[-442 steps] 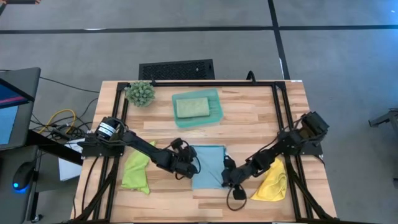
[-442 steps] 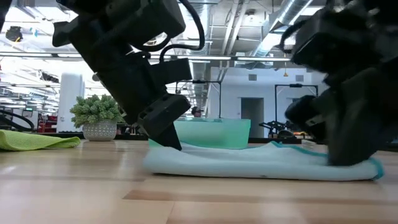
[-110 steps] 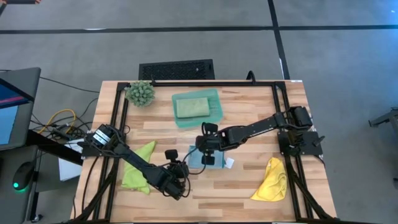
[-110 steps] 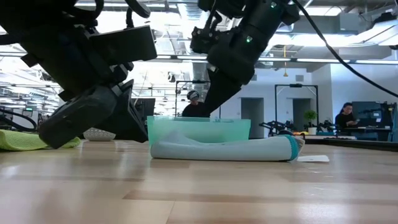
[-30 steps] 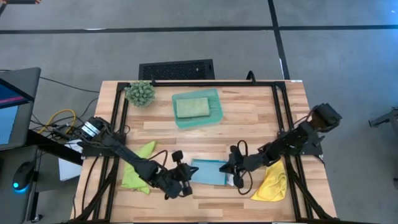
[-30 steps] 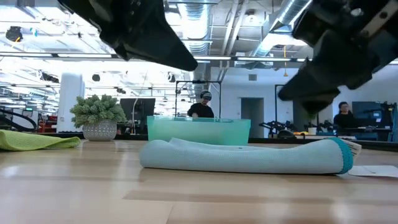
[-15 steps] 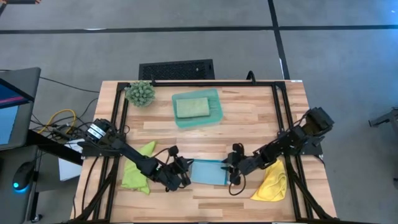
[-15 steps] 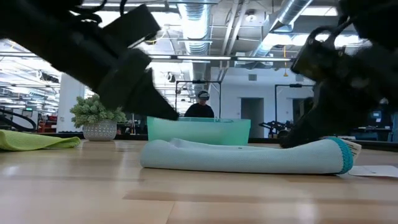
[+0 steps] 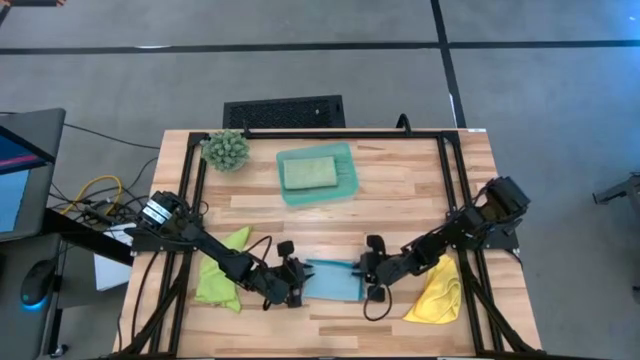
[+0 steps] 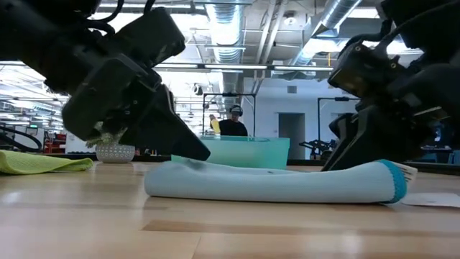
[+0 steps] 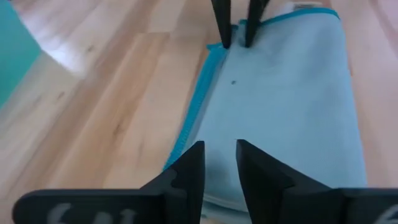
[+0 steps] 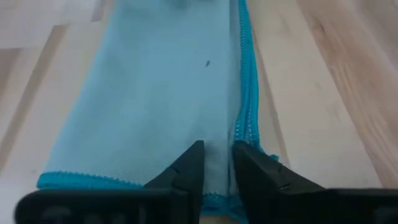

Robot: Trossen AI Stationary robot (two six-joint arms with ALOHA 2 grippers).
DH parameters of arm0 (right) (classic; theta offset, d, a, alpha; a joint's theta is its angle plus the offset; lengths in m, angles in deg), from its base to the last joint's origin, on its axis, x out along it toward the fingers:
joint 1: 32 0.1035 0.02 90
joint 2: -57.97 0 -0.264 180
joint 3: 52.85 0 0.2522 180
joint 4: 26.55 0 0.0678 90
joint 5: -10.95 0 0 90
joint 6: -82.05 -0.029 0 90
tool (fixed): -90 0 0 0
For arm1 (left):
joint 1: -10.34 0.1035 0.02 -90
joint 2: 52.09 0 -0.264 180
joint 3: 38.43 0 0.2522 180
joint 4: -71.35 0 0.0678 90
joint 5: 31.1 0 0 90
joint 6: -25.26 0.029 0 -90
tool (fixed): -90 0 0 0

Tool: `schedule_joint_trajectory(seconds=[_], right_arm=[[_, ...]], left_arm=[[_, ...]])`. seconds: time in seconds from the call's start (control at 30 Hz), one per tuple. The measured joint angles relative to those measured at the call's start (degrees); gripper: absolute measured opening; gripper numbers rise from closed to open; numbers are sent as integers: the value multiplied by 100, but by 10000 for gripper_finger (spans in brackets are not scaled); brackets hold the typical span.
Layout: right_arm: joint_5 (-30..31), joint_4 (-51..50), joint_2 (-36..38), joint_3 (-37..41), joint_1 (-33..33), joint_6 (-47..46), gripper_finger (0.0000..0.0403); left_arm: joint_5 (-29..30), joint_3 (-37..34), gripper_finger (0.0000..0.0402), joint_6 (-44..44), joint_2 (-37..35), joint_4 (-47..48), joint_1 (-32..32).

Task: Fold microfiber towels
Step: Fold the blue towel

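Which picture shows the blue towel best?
The high view: the whole folded light blue towel lies between the left gripper and right gripper. The low view shows only its side; the wrist views show just parts of it up close.

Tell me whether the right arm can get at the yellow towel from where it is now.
Probably yes. The yellow towel lies bare at the table's right edge, right beside the right arm, with nothing on it. But the right gripper is at the light blue towel, so it would first have to pull back.
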Motion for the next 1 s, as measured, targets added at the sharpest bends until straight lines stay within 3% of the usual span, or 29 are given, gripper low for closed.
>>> schedule_joint_trajectory(seconds=[0.47, 0.7, 1.0], right_arm=[[2, 28, 59, 7, 125, 297, 93], [16, -59, 63, 7, 166, 429, 93], [27, -190, 684, 0, 311, 170, 94]], left_arm=[[-811, 0, 70, -376, -2, 231, 316], [-1517, 4, 24, -376, -15, 253, 308], [-1538, 9, 2, -374, -17, 246, 225]])
